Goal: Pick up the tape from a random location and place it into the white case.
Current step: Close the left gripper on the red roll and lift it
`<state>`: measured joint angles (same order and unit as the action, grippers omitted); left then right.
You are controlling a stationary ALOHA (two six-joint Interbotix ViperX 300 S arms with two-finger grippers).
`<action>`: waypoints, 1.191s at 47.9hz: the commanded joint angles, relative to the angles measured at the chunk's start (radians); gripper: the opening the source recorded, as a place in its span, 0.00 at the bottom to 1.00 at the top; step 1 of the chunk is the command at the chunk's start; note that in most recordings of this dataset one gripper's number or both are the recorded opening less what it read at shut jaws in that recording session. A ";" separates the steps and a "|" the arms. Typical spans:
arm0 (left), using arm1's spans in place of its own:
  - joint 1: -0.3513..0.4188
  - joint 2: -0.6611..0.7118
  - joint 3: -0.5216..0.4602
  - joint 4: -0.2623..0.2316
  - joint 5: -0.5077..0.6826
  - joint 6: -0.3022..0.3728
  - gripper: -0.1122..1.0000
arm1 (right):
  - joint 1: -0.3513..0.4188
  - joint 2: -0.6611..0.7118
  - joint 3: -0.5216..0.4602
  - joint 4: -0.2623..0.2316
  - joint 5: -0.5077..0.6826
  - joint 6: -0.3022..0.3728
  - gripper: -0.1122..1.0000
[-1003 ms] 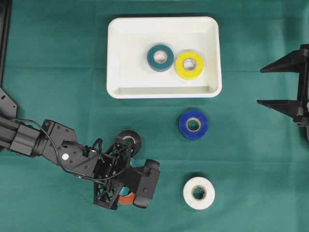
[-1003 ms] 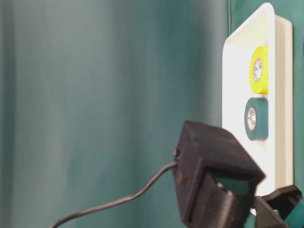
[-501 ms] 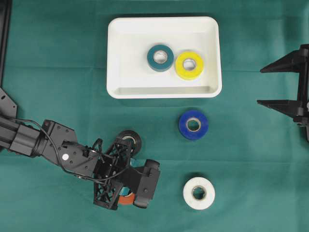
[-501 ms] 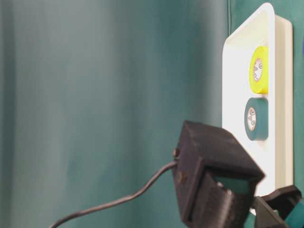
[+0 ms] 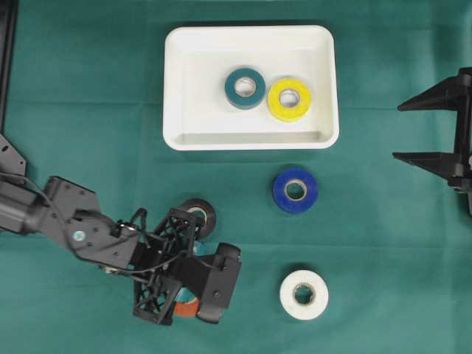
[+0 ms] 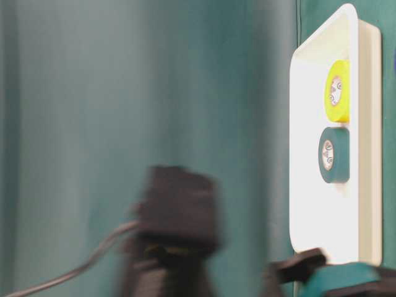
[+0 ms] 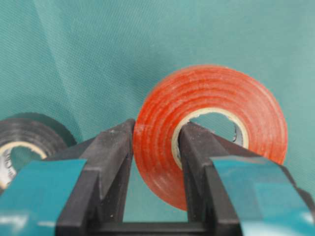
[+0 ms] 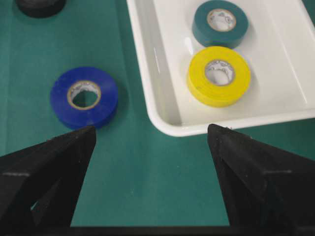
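The left gripper [image 7: 155,147] was clamped on the red tape roll [image 7: 211,132], one finger against the outer face of the wall and the other inside the core, so the roll hung roughly flat between the jaws. In the overhead view that gripper [image 5: 186,304] was above the green cloth [image 5: 88,110], with only a sliver of the red roll [image 5: 184,310] showing beneath it. A black tape roll [image 5: 199,215] lay just beside the gripper, on the side toward the white case [image 5: 251,136]; the wrist camera showed it [image 7: 24,142] to the left of the fingers, apart from them. The red roll was clear of the cloth.

To the right of the left gripper a white tape roll [image 5: 304,294] lay flat, well apart from it. Farther up and to the right of the gripper lay a blue tape roll [image 5: 295,189], just below the case rim. Inside the case sat a teal tape roll [image 5: 245,88] and a yellow tape roll [image 5: 289,99], touching or nearly so.

At the far right the right gripper [image 5: 435,129] stood wide apart and held nothing. From its wrist camera the blue roll [image 8: 84,97] lay ahead near its left finger, and the case corner [image 8: 162,118] with the yellow [image 8: 218,75] and teal [image 8: 219,22] rolls lay ahead toward its right finger.
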<state>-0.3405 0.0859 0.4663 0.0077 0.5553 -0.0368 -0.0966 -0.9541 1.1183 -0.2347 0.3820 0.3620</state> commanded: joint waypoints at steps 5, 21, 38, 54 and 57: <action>-0.006 -0.104 -0.044 -0.002 0.061 -0.002 0.30 | -0.002 0.005 -0.032 0.003 0.000 0.000 0.88; -0.006 -0.212 -0.138 0.003 0.222 -0.002 0.30 | -0.002 0.005 -0.040 0.002 0.003 0.002 0.88; -0.005 -0.310 -0.218 0.008 0.333 0.000 0.30 | -0.002 0.005 -0.040 0.002 0.014 0.000 0.88; 0.000 -0.325 -0.230 0.008 0.357 0.000 0.30 | -0.002 0.006 -0.040 0.002 0.014 0.000 0.88; 0.000 -0.327 -0.230 0.008 0.359 0.000 0.30 | -0.002 0.005 -0.040 0.002 0.015 0.000 0.88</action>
<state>-0.3421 -0.2148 0.2623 0.0123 0.9158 -0.0368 -0.0966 -0.9541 1.1075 -0.2332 0.3988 0.3620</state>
